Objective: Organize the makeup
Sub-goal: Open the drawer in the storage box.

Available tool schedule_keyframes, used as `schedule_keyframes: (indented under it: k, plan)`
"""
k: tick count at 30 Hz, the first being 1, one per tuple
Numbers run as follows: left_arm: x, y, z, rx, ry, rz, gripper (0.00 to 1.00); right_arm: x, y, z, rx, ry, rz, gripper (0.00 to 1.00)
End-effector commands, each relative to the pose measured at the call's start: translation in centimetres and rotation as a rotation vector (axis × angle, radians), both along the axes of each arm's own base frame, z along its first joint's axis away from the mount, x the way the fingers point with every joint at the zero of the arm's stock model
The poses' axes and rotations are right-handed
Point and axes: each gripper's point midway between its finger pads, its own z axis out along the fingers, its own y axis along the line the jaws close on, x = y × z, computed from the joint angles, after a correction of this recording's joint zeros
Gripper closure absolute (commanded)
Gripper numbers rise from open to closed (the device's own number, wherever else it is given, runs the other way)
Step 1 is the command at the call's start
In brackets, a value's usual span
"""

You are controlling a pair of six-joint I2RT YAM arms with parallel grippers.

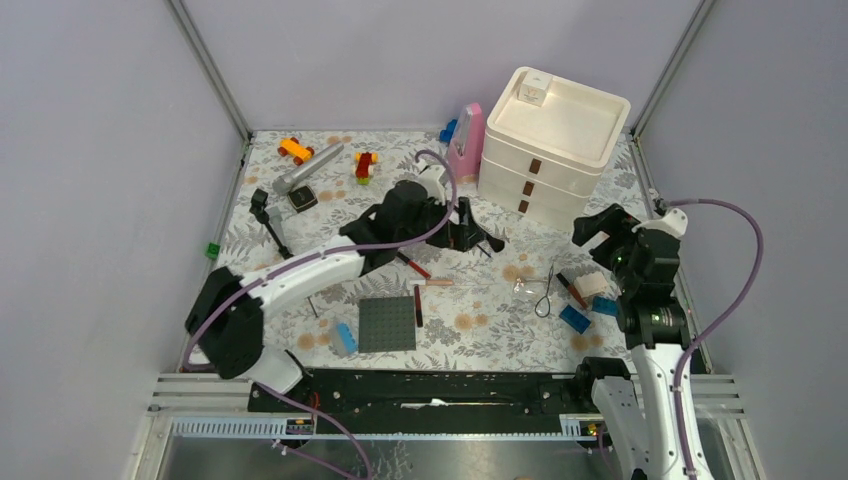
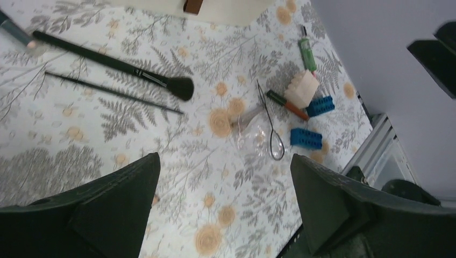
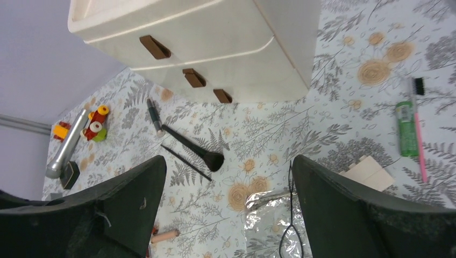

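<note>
Left gripper (image 2: 225,161) and right gripper (image 3: 228,161) are hanging wide open, holding nothing. Brushes (image 2: 113,62), sponge (image 2: 301,88) and pencil (image 2: 287,105) are lying loose on the table (image 2: 177,161) near the shut drawers (image 3: 204,48). Sorting apparently not begun.

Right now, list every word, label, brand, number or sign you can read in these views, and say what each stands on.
No text can be read in any view.
On the green tube: any print is too blurred to read.
On the large black brush: pale marks near the ferrule, too small to read.
On the small white cube atop the drawer unit: a dark mark, too small to read.
</note>
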Motion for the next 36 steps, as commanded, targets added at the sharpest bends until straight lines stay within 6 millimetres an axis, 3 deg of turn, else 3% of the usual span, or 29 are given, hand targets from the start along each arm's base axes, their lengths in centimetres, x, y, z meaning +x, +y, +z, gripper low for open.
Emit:
schedule_keyframes:
  k: [1,8,14,19,25,36]
  plan:
    - [3.8,-4.1,5.4,-0.158,-0.151,0.011,0.01,-1.2,-2.0,3.2,-0.103,-0.07,-0.077,0.06]
    - [7.1,-7.9,6.1,-0.244,-0.27,-0.007,0.04,-2.7,-3.4,6.5,-0.16,-0.135,-0.147,0.06]
    - [9.4,-10.5,5.8,-0.259,-0.33,-0.032,0.06,-3.7,-4.0,7.1,-0.178,-0.156,-0.176,0.06]
    - [11.4,-12.3,4.9,-0.222,-0.357,-0.042,0.17,-4.3,-4.0,7.2,-0.181,-0.15,-0.178,0.06]
    - [13.3,-13.4,3.5,-0.177,-0.384,-0.01,0.19,-5.0,-4.7,7.1,-0.215,-0.154,-0.205,0.05]
    - [15.7,-14.3,2.0,0.002,-0.492,0.126,0.15,-5.4,-4.9,7.2,-0.24,-0.153,-0.209,0.04]
